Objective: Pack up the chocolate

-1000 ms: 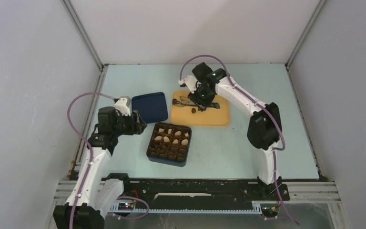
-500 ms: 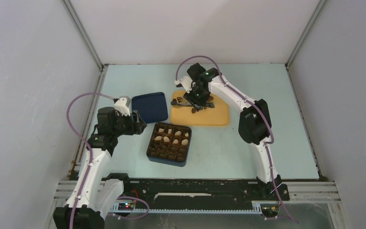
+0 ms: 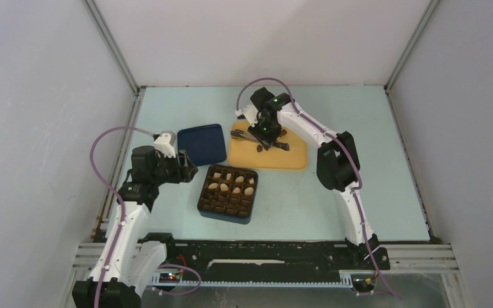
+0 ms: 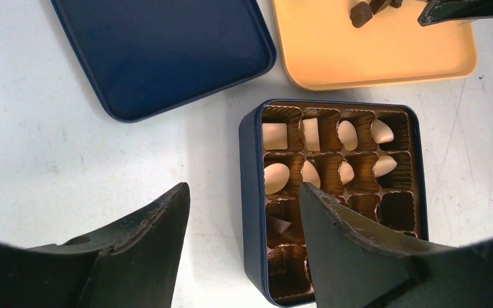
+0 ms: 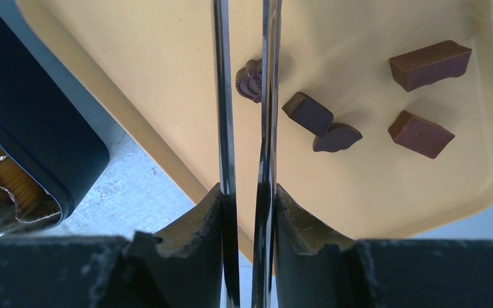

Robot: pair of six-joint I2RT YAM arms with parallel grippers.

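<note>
Right wrist view: right gripper [image 5: 244, 38] holds metal tongs over one dark chocolate [image 5: 250, 81] on the yellow tray [image 5: 359, 192].
Which way: too small to tell (the bar [image 5: 430, 64] nearby lies almost straight across).
Change: right gripper has slid left and squeezed together.
Tray: four more dark pieces [image 5: 420, 133].
Blue box [image 4: 250, 192]: eight cream chocolates [image 4: 275, 136] in its top rows.
Left gripper [image 4: 242, 192]: spread wide, near the box's edge.

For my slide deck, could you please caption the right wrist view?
Jaws holding metal tongs over one dark chocolate on the yellow tray, four more pieces lying alongside.
</note>
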